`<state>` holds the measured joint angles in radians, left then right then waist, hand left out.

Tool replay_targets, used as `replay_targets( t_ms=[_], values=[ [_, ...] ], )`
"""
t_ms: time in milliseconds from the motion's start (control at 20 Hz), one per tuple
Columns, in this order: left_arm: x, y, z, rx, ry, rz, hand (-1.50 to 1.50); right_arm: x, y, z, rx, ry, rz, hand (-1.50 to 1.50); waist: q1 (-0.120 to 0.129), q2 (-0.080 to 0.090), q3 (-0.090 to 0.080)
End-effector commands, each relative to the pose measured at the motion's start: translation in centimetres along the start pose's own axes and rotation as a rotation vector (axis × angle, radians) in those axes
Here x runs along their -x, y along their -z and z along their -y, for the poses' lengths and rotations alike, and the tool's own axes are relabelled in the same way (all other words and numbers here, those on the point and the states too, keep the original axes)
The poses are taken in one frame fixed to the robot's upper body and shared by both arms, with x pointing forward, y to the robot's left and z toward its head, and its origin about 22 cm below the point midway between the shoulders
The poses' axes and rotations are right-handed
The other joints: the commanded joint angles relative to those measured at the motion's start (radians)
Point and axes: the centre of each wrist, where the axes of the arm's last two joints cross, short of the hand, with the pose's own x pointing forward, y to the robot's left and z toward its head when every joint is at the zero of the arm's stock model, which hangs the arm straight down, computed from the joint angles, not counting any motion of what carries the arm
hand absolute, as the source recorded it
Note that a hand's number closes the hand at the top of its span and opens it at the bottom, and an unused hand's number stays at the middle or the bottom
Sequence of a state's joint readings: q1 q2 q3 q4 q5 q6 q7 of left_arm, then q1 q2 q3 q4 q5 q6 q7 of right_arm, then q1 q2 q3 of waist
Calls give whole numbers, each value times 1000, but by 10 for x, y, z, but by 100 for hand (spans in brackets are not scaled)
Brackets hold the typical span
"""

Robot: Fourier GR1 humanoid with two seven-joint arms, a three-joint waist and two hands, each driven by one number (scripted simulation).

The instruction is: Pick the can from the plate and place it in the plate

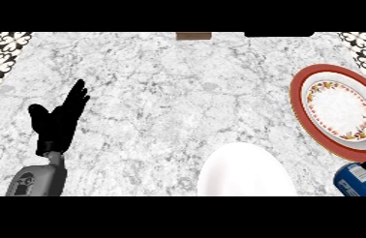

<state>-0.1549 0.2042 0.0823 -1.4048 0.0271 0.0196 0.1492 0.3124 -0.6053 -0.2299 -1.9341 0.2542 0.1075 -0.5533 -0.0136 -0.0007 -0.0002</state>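
Note:
A blue can (352, 180) with a white label shows at the lower right edge, partly cut off by the frame. It sits just below the near rim of a red-rimmed plate (301, 102) with a flowered inner band, at the counter's right side. A plain white plate (244, 175) lies at the bottom centre, left of the can. My left hand (58, 120) stands open at the left, fingers pointing up, far from both plates and the can. My right hand does not show, and I cannot tell whether anything holds the can.
The grey marble counter (172, 92) fills the view. A small brown block (193, 36) and a dark shape (279, 34) sit at the far edge. Black-and-white patterned tiles (13, 46) show at the top corners.

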Motion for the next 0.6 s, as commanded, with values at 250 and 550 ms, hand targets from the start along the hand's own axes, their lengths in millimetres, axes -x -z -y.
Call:
replay_targets(
  t_ms=[250,550],
  values=[
    [-8,3,9,15,8,22,0,83,25,34,71,5,-177,150,34,5,1],
    [2,10,18,38,2,4,0,126,55,48,42,-43,-195,150,34,8,1]
  ],
)
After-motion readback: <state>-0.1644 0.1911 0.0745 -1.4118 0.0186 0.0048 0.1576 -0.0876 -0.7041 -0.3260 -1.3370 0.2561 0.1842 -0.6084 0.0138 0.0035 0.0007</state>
